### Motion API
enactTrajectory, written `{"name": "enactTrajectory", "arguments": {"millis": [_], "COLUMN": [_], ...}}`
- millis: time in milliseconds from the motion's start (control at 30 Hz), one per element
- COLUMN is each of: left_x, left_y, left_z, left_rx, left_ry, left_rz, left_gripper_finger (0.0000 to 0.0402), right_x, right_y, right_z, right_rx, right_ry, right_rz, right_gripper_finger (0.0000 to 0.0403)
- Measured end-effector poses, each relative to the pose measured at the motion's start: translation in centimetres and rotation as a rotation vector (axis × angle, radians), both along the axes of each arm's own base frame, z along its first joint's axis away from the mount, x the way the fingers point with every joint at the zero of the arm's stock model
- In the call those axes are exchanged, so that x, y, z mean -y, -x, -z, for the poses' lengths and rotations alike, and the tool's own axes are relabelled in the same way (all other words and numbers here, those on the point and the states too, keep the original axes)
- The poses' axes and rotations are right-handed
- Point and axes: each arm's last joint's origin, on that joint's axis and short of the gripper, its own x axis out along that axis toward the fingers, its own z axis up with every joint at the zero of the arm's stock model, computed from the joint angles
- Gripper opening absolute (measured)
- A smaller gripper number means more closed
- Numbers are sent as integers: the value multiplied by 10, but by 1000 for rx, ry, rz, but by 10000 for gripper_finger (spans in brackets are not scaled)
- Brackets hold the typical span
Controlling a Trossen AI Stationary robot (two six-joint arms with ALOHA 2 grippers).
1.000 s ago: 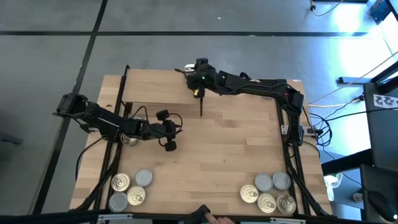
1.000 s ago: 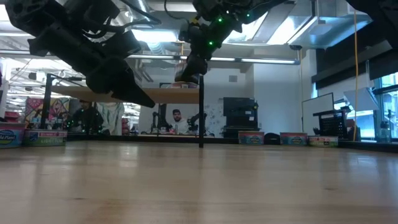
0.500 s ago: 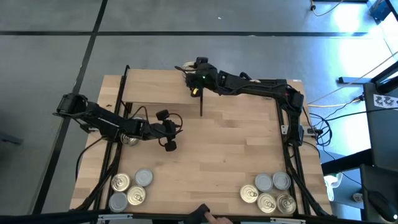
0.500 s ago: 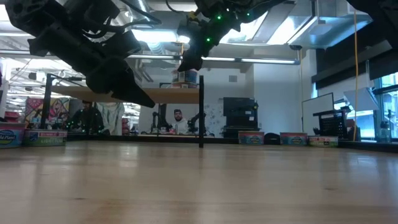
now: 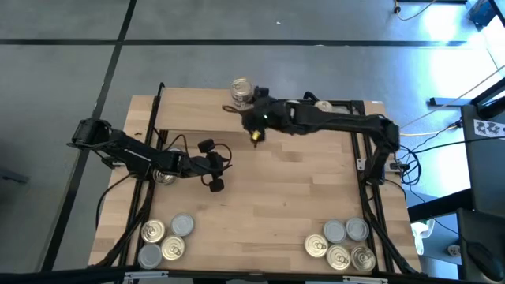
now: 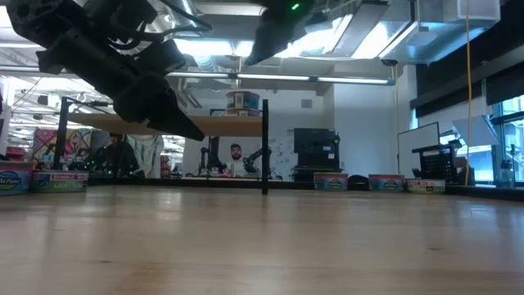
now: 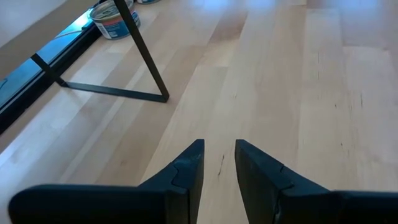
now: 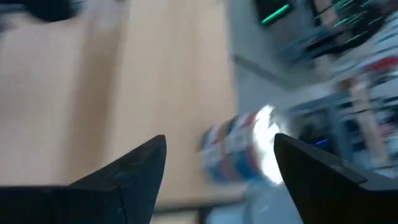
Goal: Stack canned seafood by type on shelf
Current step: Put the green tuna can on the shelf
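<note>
Two dark fingers of the right claw (image 8: 219, 142) stand wide apart with nothing between them, so this claw is open and empty, hanging high over the far part of the tabletop (image 5: 300, 189). Just beyond its fingers is a short stack of tins (image 5: 241, 92), which the low view shows resting on the raised shelf (image 6: 205, 125) near its black upright post (image 6: 264, 147). The left claw (image 7: 219, 146) waits lower over the left middle of the tabletop, its fingers only narrowly apart and also empty. One tin (image 7: 115, 22) with a blue label lies near the frame beside the left arm. Four more tins (image 5: 166, 239) sit at the near left corner and five tins (image 5: 343, 243) at the near right corner, gold tops mixed with silver ones. I judge that such a tin is stiff, rather heavy for its size and not fragile, but its metal wall is smooth and can slip. The best hold is probably across the round side wall, at mid height, with the claw opened wide first. Labels on the stack show blue, red and white, yet I cannot read any brand or writing.
</note>
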Motion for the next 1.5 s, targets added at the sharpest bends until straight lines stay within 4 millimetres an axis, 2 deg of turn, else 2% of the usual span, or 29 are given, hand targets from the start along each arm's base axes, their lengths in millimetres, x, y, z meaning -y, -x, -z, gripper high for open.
{"name": "enactTrajectory", "arguments": {"millis": [133, 233, 333, 467, 567, 667, 833, 967, 1167, 1300, 1500], "left_x": [0, 1, 1, 1, 1, 1, 3, -5, -11, -10, -12], "left_y": [0, 0, 0, -5, -11, -14, -7, 10, 35, 36, 36], "left_z": [0, -1, -1, -7, -19, -36, -60, -60, -55, -49, -31], "left_rx": [7, 24, 13, -52, -118, -224, -362, -475, -619, -666, -842], "left_ry": [10, 35, 34, 25, 37, 83, 194, 272, 297, 285, 191], "left_rz": [-4, -19, -2, -1, -22, -79, -243, -465, -765, -821, -920], "left_gripper_finger": [88, 88, 101, 152, 196, 222, 220, 203, 178, 161, 130], "right_x": [-29, -51, -71, -93, -109, -119, -124, -124, -123, -123, -123], "right_y": [26, 41, 50, 63, 75, 84, 89, 93, 96, 96, 98], "right_z": [-8, 0, 20, 51, 80, 105, 145, 164, 173, 175, 177], "right_rx": [-73, -170, -245, -259, -258, -195, -93, -27, 22, 35, 28], "right_ry": [-190, -281, -300, -273, -249, -243, -267, -296, -305, -310, -311], "right_rz": [12, 13, 13, 26, 25, 16, -14, -49, -58, -62, -63], "right_gripper_finger": [295, 295, 295, 295, 295, 295, 295, 295, 295, 295, 295]}}
